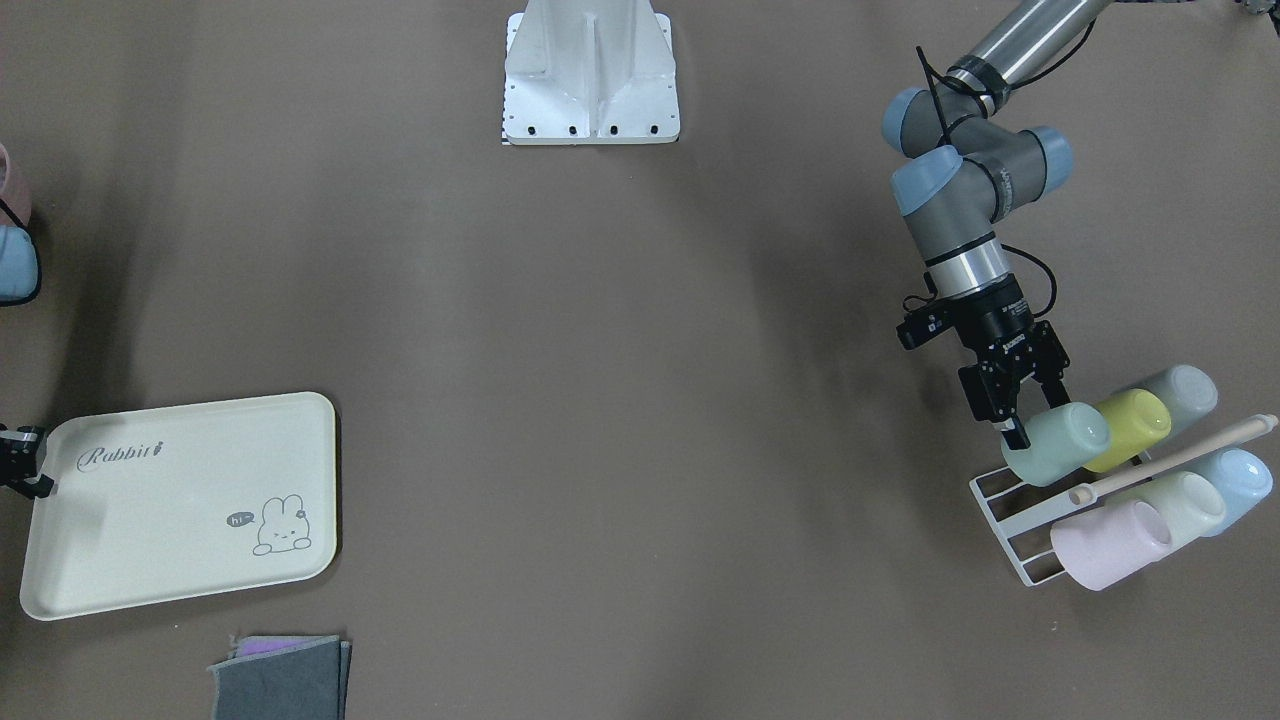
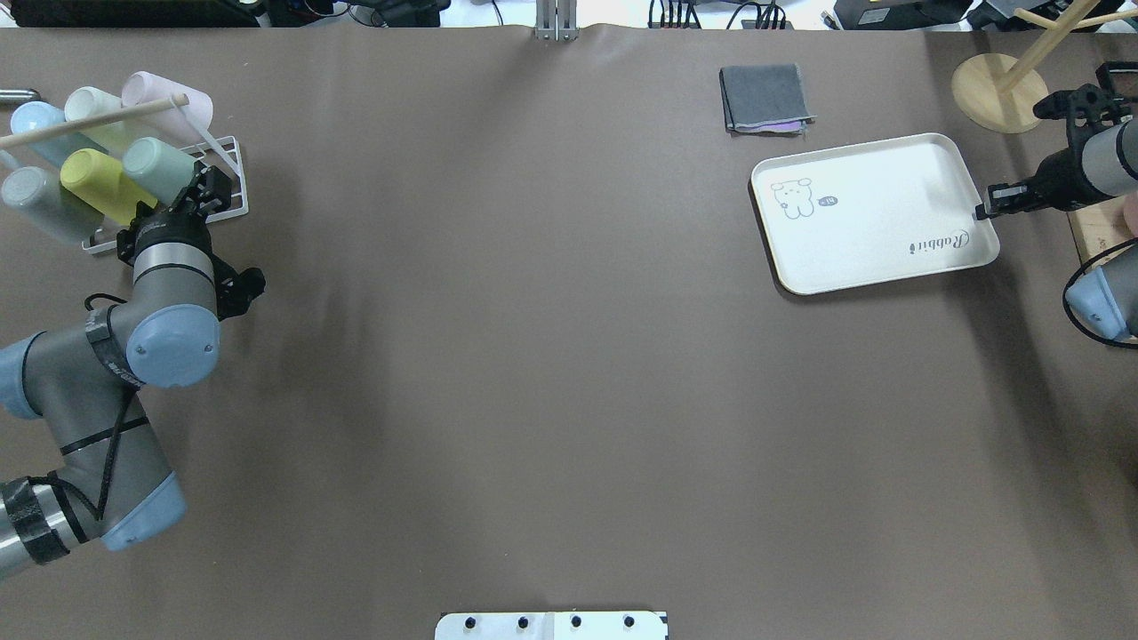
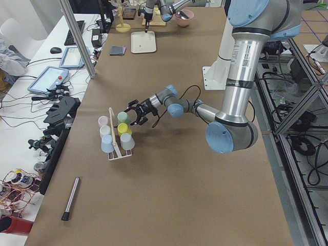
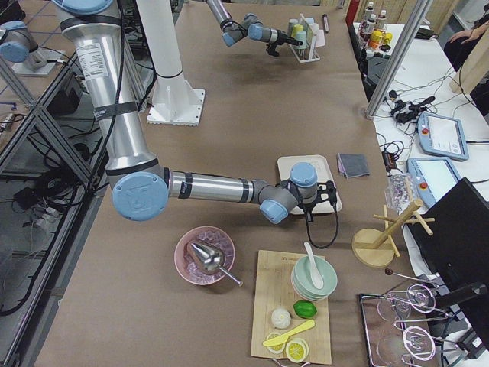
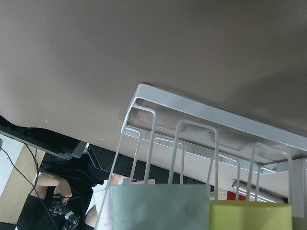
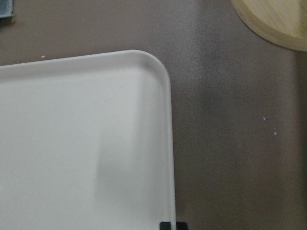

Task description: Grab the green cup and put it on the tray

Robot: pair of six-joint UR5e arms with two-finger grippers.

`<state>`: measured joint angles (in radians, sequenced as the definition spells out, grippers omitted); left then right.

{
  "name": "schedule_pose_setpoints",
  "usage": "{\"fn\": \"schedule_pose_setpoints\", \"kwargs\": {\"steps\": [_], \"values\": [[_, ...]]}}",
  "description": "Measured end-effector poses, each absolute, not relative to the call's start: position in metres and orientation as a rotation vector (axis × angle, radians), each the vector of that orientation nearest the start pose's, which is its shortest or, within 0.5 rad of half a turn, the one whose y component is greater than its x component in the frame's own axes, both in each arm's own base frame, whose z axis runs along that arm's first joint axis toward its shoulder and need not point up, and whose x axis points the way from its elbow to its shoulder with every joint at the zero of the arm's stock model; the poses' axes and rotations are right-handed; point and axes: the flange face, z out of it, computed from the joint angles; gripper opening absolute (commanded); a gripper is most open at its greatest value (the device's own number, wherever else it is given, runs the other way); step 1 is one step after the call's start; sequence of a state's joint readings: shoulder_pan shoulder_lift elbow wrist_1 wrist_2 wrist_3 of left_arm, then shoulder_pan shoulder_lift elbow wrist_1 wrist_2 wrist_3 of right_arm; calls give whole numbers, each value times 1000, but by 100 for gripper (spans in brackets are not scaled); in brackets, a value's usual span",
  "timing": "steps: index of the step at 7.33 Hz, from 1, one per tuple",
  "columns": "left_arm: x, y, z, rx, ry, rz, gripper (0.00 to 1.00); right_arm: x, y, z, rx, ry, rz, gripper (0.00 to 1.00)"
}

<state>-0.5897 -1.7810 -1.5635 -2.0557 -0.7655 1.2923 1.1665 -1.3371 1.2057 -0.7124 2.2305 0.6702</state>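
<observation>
The green cup (image 1: 1060, 443) sits upside down on a white wire rack (image 1: 1000, 505) at the table's end, first in the near row; it also shows in the overhead view (image 2: 160, 169) and at the bottom of the left wrist view (image 5: 158, 206). My left gripper (image 1: 1035, 415) is open, with one finger on each side of the cup near its mouth end. The cream Rabbit tray (image 1: 180, 500) lies flat at the other end of the table. My right gripper (image 2: 981, 212) is closed on the tray's short rim (image 6: 170, 143), a fingertip on each side.
The rack also holds a yellow-green cup (image 1: 1135, 428), a grey-green cup (image 1: 1180, 392), and pink (image 1: 1110, 545), whitish (image 1: 1185, 505) and blue (image 1: 1235, 485) cups under a wooden rod (image 1: 1170, 460). A grey cloth (image 2: 765, 98) and a wooden stand base (image 2: 997, 93) lie near the tray.
</observation>
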Motion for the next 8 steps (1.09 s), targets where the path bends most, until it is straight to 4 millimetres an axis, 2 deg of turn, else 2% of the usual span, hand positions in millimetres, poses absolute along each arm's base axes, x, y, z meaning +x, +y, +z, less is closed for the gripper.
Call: {"fn": "schedule_pose_setpoints", "kwargs": {"steps": [3,5,6,7,8], "values": [[378,-517,482,597,-1022,1775,97,-133,-597,580,312,-1001,6,0],[377,-529,486,585,-1026,1765,97,-127,-589,539,346,-1077,5,0],[379,-534,491,588,-1027,1758,97,-134,-584,515,356,-1126,28,0],[381,-538,496,594,-1028,1751,97,-158,-575,488,348,-1183,52,0],[383,-540,499,601,-1028,1746,97,-192,-561,460,330,-1230,73,0]]}}
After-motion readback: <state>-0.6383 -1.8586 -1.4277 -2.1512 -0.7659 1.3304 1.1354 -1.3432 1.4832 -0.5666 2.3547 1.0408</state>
